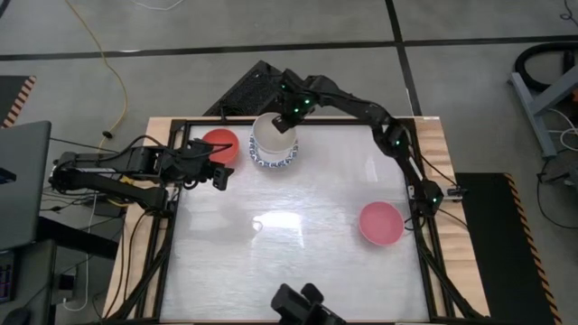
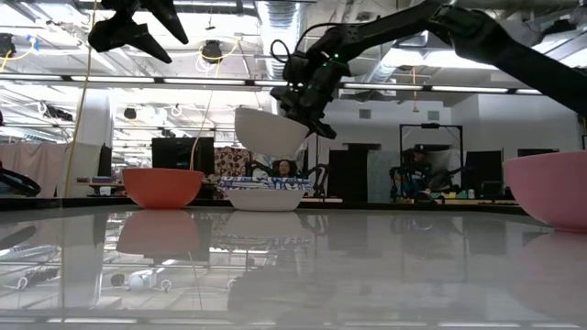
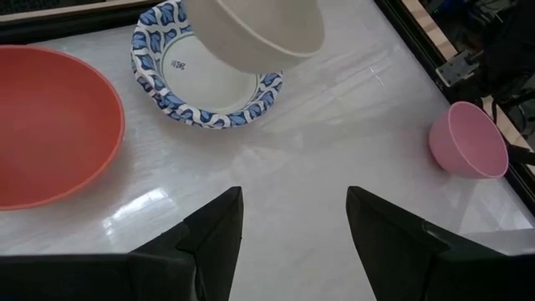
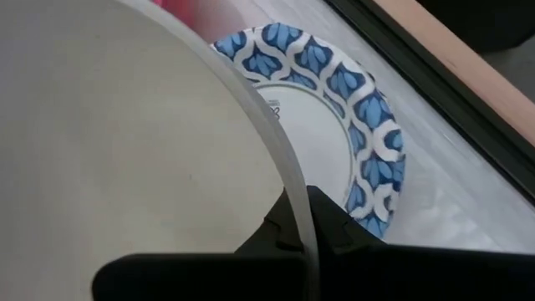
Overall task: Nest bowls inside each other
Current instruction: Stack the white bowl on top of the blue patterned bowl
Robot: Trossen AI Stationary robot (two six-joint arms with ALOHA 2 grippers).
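A plain cream bowl (image 1: 273, 135) hangs tilted over a white bowl with a blue-patterned rim (image 1: 274, 159), which rests on its base near the table's far edge. My right gripper (image 1: 287, 122) is shut on the cream bowl (image 2: 269, 131). Left of them a red bowl (image 1: 219, 144) sits on the table, and a pink bowl (image 1: 381, 223) stands at the right. My left gripper (image 3: 294, 226) stays open above the table's left side, near the red bowl (image 3: 50, 125), with nothing between its fingers. My right gripper pinches the cream bowl's rim (image 4: 292, 205), one finger inside the bowl and one outside. The fingers slant down from the table's far side. The bowl is lifted clear and tilted, right above the blue-patterned bowl (image 4: 359, 125).
A black frame (image 1: 424, 235) runs around the white tabletop. Bare tabletop lies in the middle and toward the near edge. A dark camera mount (image 1: 302, 307) stands at the near edge. People sit in the room beyond the table (image 2: 284, 168).
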